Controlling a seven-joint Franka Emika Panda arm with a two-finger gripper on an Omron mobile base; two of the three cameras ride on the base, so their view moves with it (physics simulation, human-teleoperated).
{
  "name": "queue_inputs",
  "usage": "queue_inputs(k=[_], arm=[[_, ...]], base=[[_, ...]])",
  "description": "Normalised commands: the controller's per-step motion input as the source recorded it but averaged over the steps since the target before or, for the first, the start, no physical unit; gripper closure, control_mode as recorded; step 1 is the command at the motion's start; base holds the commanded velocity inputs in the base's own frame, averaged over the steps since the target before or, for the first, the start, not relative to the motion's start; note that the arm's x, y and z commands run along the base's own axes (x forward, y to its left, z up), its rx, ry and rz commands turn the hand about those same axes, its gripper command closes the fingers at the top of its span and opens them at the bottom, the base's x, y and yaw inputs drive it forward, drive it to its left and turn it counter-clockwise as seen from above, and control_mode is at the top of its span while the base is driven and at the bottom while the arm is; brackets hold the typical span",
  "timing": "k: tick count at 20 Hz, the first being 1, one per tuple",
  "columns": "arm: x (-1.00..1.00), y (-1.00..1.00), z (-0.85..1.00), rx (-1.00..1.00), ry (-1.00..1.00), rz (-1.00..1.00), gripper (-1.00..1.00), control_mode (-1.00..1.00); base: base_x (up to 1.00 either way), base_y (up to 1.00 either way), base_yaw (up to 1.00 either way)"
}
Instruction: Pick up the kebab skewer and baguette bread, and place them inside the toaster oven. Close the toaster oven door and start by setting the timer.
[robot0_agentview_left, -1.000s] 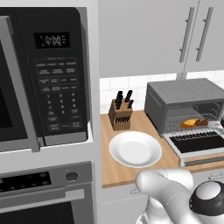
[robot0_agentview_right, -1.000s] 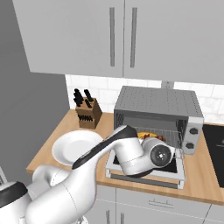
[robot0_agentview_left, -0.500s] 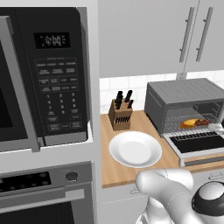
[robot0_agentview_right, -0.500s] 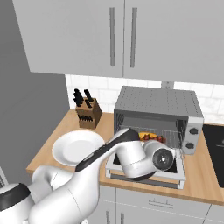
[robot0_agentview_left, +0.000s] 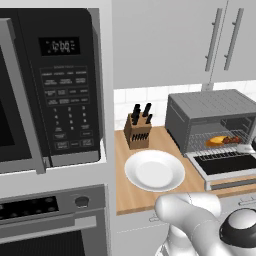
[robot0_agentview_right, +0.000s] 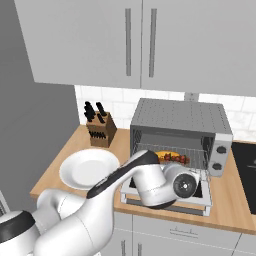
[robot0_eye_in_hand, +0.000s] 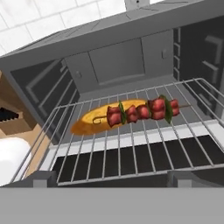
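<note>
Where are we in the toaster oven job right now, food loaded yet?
Loading looks done: the kebab skewer and baguette bread both lie on the wire rack inside the toaster oven. The gripper is open and empty, facing the opening. Left: the toaster oven door is down and needs closing, then the timer knob must be set.

The black keypad microwave (robot0_agentview_left: 60, 95) carries a small display (robot0_agentview_left: 60, 46) near its top with pale digits, too blurred to read for certain. Below it sit rows of pale key labels (robot0_agentview_left: 65, 107), all too small to make out. The grey metal toaster oven (robot0_agentview_right: 180, 127) has round knobs (robot0_agentview_right: 220, 157) on its right panel, with no legible markings beside them.
</note>
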Motion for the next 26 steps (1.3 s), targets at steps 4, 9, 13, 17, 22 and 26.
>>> queue_inputs(k=[4,9,13,17,22,26], arm=[[0.00,0.00,-0.10,0.00,0.00,0.00,-1.00,-1.00],[0.00,0.00,-0.03,0.00,0.00,0.00,-1.00,-1.00],[0.00,0.00,-0.09,0.00,0.00,0.00,-1.00,-1.00],[0.00,0.00,-0.07,-0.01,-0.03,0.00,-1.00,-1.00],[0.00,0.00,-0.08,-0.13,-0.05,0.00,-1.00,-1.00],[0.00,0.00,-0.19,-0.25,-0.04,0.00,-1.00,-1.00]], base=[[0.00,0.00,0.00],[0.00,0.00,0.00],[0.00,0.00,0.00],[0.00,0.00,0.00],[0.00,0.00,0.00],[0.00,0.00,0.00]])
